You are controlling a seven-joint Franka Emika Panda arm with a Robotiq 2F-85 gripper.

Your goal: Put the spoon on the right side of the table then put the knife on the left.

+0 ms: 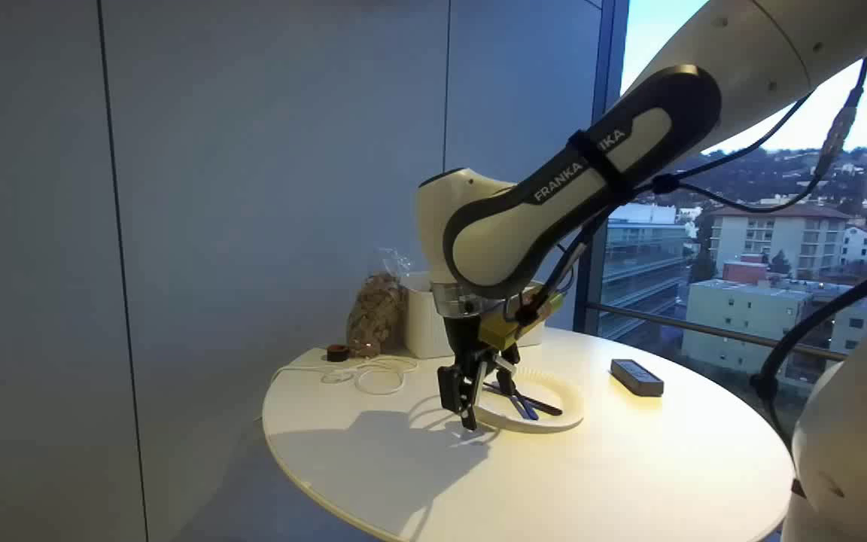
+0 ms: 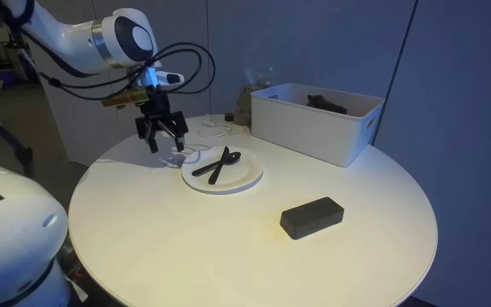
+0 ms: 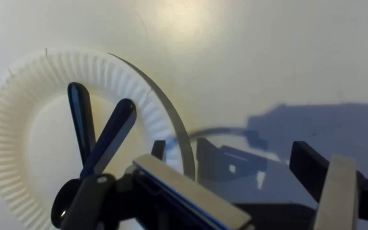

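The dark spoon (image 2: pixel 232 158) and the dark knife (image 2: pixel 217 172) lie crossed on a white paper plate (image 2: pixel 254 178) on the round white table (image 2: pixel 186 243). In the wrist view the spoon (image 3: pixel 112 134) crosses over the knife (image 3: pixel 81 118), at the left on the plate (image 3: pixel 8 143). My gripper's finger hides part of the spoon's bowl and the knife's far end there. My gripper (image 2: pixel 167 148) is open and empty, pointing down above the table beside the plate. It also shows in an exterior view (image 1: pixel 488 406) and in the wrist view (image 3: pixel 229 150).
A stubby black block (image 2: pixel 312 217) lies on the table, apart from the plate. A white bin (image 2: pixel 305 128) with a dark item inside stands at the back. Beside it are a clear bag with brown contents (image 1: pixel 375 312), a small dark roll (image 1: pixel 337 352) and a white cable (image 1: pixel 381 380).
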